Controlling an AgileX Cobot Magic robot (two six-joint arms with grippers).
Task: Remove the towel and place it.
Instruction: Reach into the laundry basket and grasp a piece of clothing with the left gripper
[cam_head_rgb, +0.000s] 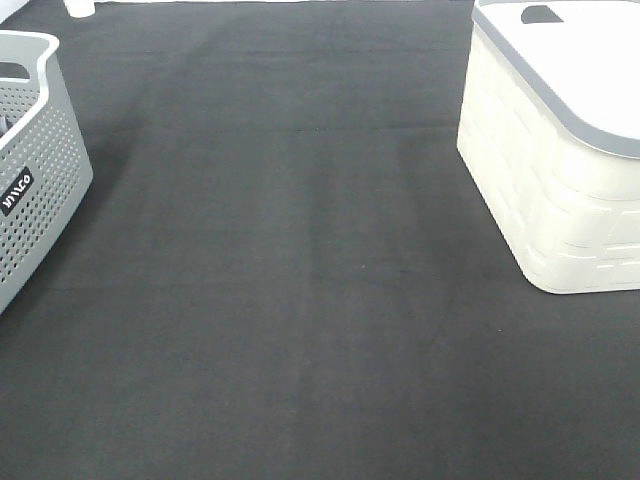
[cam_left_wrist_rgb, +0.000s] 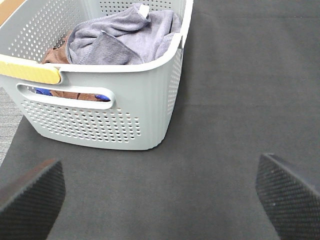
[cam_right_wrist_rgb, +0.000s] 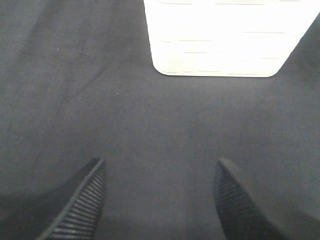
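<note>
Tip: with left claw (cam_left_wrist_rgb: 160, 195) spread wide and right claw (cam_right_wrist_rgb: 160, 200) part open, both empty, swing the left over the grey perforated basket (cam_left_wrist_rgb: 100, 125), pinch a high fold of the lavender towel (cam_left_wrist_rgb: 125, 37) heaped inside, dodge the brown cloth (cam_left_wrist_rgb: 52, 56) beside it.
</note>
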